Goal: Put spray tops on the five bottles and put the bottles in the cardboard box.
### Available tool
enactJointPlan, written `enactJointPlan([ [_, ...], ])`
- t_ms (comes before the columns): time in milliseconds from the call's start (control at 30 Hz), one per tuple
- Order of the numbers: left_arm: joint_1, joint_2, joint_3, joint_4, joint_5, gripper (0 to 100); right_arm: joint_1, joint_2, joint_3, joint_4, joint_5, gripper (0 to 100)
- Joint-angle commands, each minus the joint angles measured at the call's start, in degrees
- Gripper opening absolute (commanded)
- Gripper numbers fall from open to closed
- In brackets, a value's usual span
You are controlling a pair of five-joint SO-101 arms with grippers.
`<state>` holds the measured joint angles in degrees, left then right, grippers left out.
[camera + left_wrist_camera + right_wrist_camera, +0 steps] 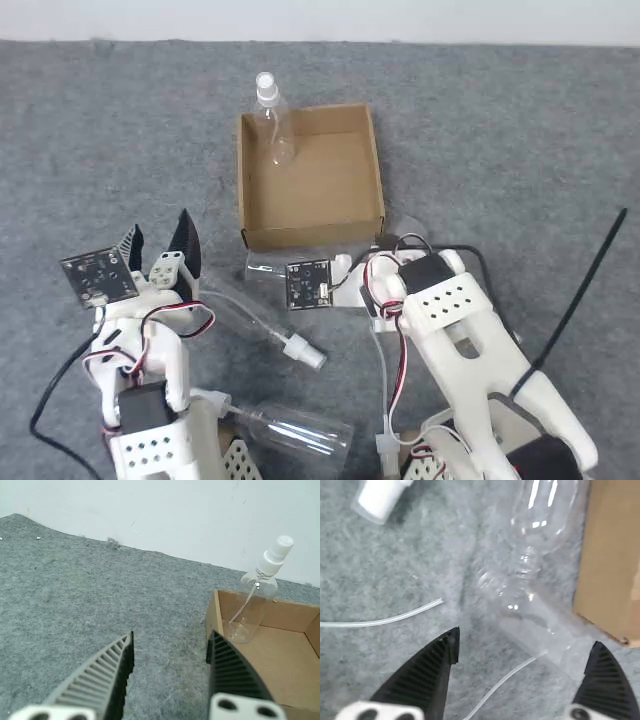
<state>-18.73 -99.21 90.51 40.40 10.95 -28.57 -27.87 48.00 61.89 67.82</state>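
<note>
Surface: a grey, fuzzy felt mat (520, 130) with specks of lint.
Cardboard box (312, 222): square, shallow and open-topped, made of plain brown board. It sits at 12 o'clock from the middle of the high view.
Capped bottle (274, 130): clear, rounded plastic with a white spray top and a thin dip tube inside. It leans in the box's 11 o'clock corner, with its base inside and its top above the rim.
Left gripper (171, 635): at 8 o'clock from the box. Its dark ribbed fingers are moderately spread with nothing between them, above bare mat.
Right gripper (526, 637): just outside the box's near wall, at 5 o'clock from it. Its ribbed black fingers are spread wide and hold nothing, above a clear bottle (540, 555) that lies on the mat against that wall.
Loose tube (385, 619): thin, clear and curved, lying flat on the mat near that bottle.
Slim bottle (240, 305): clear, lying between the arms, with a white spray top (302, 351) on the end that points to 4 o'clock.
Low bottle (300, 432): clear and glossy, lying on its side at 6 o'clock beside the left arm's base.
</note>
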Motion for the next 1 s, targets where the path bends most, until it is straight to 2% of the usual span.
enactJointPlan([
  [0, -0.3, -0.9, -0.5, -1.0, -0.7, 22, -0.2, 0.1, -3.5, -2.8, 0.7, 34.6],
  [700, -0.3, -0.9, -0.5, -1.1, -0.7, 22, 0.1, 17.1, -4.2, -13.1, 0.5, 34.1],
  [967, -0.3, -0.9, -0.4, -1.8, -0.7, 22, 0.2, 17.7, -4.2, -13.1, 0.4, 14.7],
])
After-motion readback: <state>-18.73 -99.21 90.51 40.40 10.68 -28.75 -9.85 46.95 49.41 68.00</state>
